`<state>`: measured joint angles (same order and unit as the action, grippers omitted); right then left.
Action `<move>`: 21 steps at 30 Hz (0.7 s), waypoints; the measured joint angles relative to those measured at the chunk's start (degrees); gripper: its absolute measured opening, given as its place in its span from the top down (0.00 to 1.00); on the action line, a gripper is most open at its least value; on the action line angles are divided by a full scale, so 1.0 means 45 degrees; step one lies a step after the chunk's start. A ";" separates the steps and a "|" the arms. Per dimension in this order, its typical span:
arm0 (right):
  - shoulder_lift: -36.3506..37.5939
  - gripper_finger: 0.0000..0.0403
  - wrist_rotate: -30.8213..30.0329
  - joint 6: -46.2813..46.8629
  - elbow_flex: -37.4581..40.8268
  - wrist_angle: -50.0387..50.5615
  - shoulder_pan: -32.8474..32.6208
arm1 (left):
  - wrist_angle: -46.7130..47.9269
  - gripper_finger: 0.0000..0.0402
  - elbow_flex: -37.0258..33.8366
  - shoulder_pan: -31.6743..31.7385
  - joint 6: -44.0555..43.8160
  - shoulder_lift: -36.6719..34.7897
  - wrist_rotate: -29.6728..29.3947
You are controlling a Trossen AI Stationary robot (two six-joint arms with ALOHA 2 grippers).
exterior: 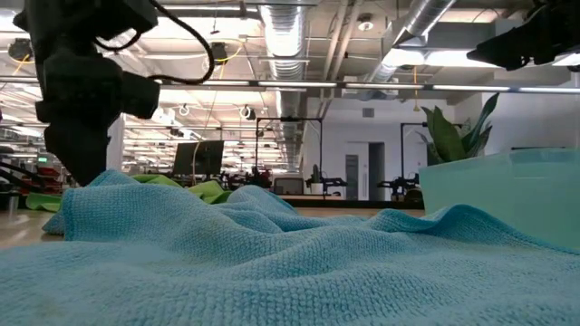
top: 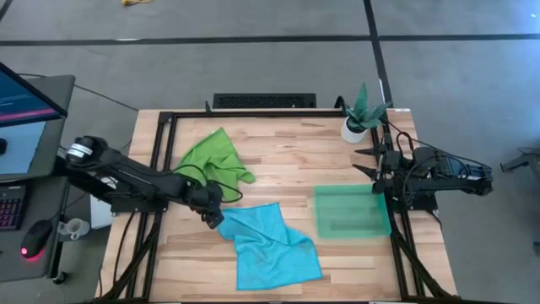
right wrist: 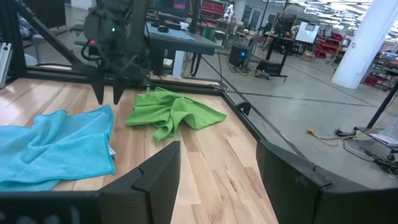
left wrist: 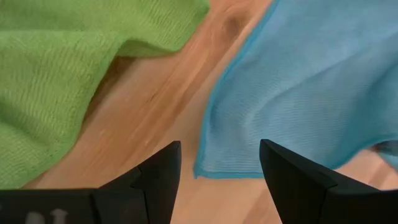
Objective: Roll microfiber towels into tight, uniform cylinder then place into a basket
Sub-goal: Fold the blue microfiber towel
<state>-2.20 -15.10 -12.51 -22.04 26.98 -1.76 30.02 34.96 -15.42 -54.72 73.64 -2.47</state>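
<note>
Left gripper (top: 213, 219) hovers with fingers spread right over the far-left corner of the blue towel (top: 268, 246), which lies rumpled mid-table, with the green towel (top: 213, 159) farther back. It's soft, floppy microfiber, so I'd pinch that corner hem. Right gripper (top: 376, 162) waits open by the basket (top: 352, 212).

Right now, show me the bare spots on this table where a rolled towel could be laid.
Bare wood lies between the green towel and the potted plant, running down to the basket. A smaller patch sits at the near edge left of the blue towel. It is crowded where the open left gripper stands over the blue towel's corner beside the green one. The right gripper waits open by the basket.
</note>
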 joint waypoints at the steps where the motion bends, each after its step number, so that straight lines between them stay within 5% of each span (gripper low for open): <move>1: 0.0000 0.42 -0.0002 -0.0002 -0.0002 0.0002 0.0000 | 0.0004 0.48 0.0000 0.0000 0.0000 0.0140 -0.0015; 21: 0.0002 0.42 0.0003 0.0000 0.0000 0.0005 0.0000 | -0.0698 0.48 -0.0325 -0.0488 -0.0925 0.0560 -0.0610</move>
<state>-2.19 -15.09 -12.51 -22.04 27.00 -1.76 26.87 33.50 -17.62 -58.88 76.16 -5.21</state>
